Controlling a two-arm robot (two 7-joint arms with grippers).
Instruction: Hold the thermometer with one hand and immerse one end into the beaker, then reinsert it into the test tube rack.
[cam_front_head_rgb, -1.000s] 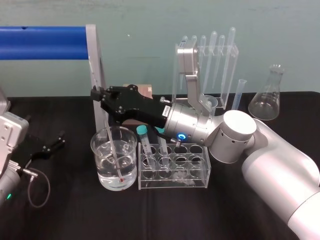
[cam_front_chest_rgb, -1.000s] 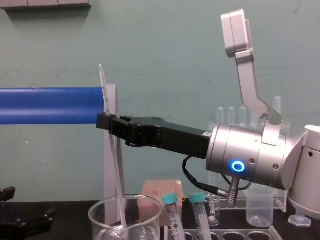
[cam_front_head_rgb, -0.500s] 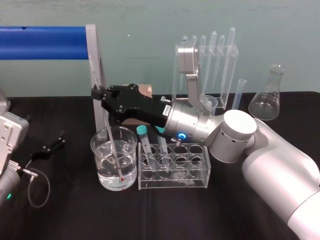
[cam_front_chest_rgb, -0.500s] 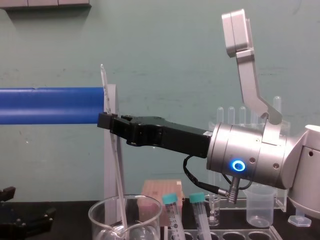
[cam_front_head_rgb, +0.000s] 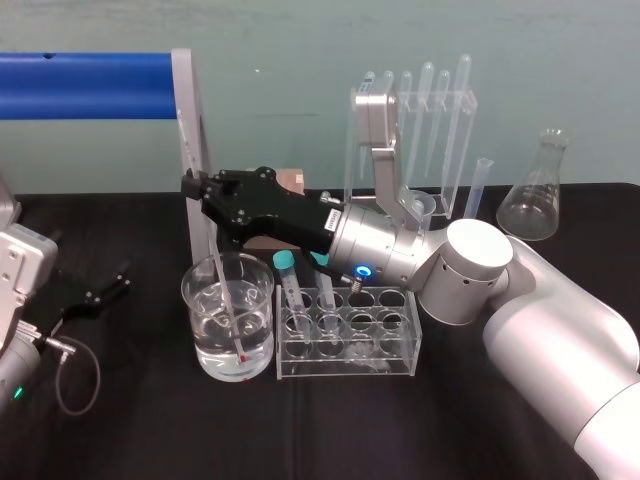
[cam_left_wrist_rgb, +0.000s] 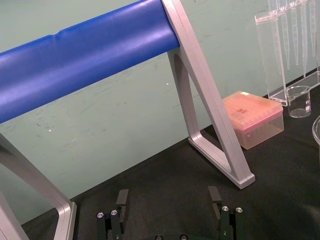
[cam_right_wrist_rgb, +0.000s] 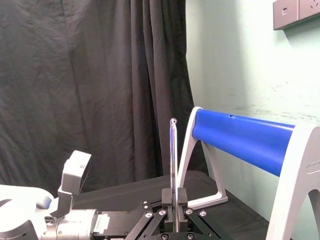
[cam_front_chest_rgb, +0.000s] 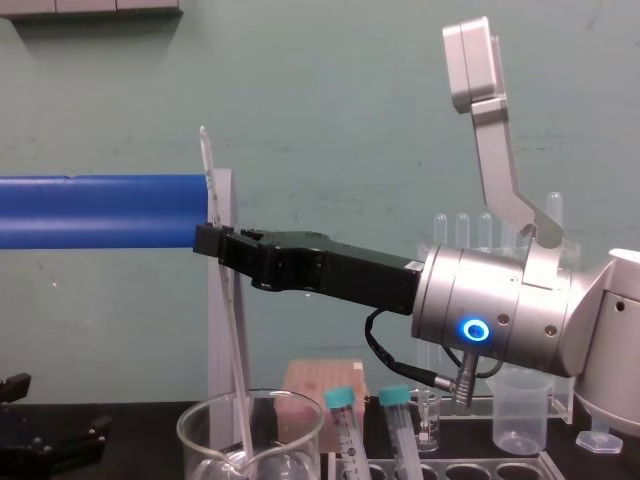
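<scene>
My right gripper (cam_front_head_rgb: 190, 187) is shut on the thermometer (cam_front_head_rgb: 226, 300), a thin clear rod that slants down into the beaker (cam_front_head_rgb: 190, 300). Its red tip sits in the water near the beaker's bottom. In the chest view the gripper (cam_front_chest_rgb: 205, 240) holds the rod (cam_front_chest_rgb: 228, 330) well above the beaker's rim (cam_front_chest_rgb: 200, 425), and the top end sticks up past the fingers. The right wrist view shows the thermometer (cam_right_wrist_rgb: 173, 160) standing between the closed fingers. The test tube rack (cam_front_head_rgb: 400, 360) with teal-capped tubes stands just right of the beaker. My left gripper (cam_left_wrist_rgb: 167, 197) is held open above the table at the left (cam_front_head_rgb: 95, 295).
A blue bar on grey legs (cam_front_head_rgb: 85, 85) stands behind the beaker. A clear pipette stand (cam_front_head_rgb: 420, 110), a slim cylinder (cam_front_head_rgb: 480, 185) and a conical flask (cam_front_head_rgb: 535, 195) stand at the back right. A pink box (cam_left_wrist_rgb: 252, 117) sits behind the rack.
</scene>
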